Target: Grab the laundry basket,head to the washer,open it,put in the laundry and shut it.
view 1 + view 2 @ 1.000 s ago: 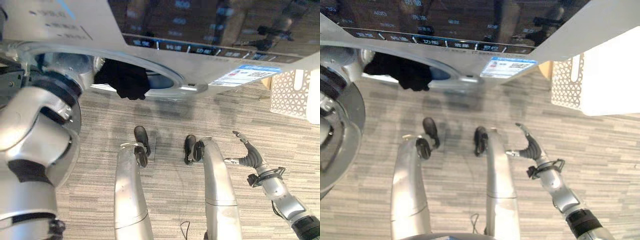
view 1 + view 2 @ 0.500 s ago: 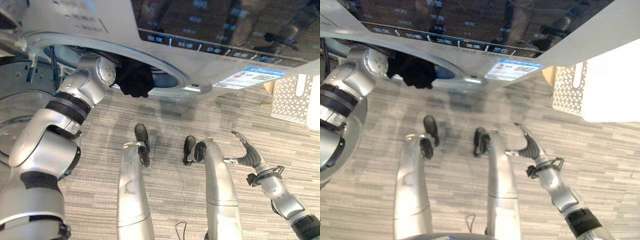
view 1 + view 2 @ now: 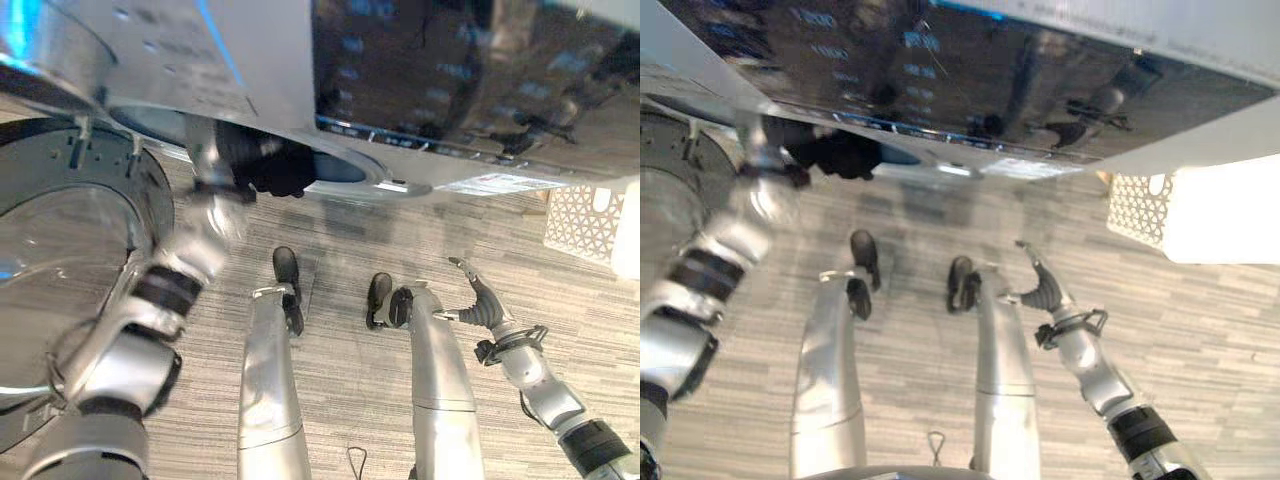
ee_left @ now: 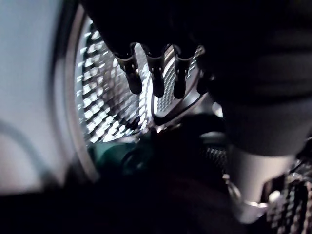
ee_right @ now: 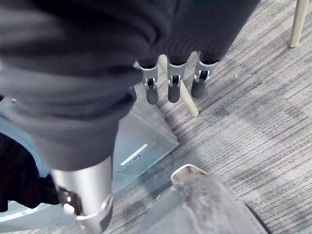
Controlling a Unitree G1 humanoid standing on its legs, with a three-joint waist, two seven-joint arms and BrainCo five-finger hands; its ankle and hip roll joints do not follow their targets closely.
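Left eye view puts my left hand (image 3: 262, 165) at about eleven o'clock from frame centre, reaching into the washer (image 3: 300, 90) through its round opening, with the dark laundry (image 3: 285, 178) bunched at the rim, hanging half in and half out. In the left wrist view the fingers (image 4: 155, 73) hang straight and relaxed with the perforated drum (image 4: 105, 107) shining past them; they are curled round nothing I can make out, so I read the hand as open. A dark mass of cloth lies low in that view, with a patch of green cloth (image 4: 114, 156) beside it. The relation that matters: the laundry sits right at the hand, on the lip, and the drum lies deeper along the arm's line, so I judge the next push should run straight inward. The open door (image 3: 60, 290) stands at nine o'clock, close beside the left arm, leaving little room on that side. My right hand (image 3: 478, 300) hangs at four o'clock over the carpet floor (image 3: 330, 240), well apart from the opening, fingers spread and holding nothing. The white laundry basket (image 3: 585, 220) rests on a stool at three o'clock, nearer the right hand; I cannot tell what remains inside it.
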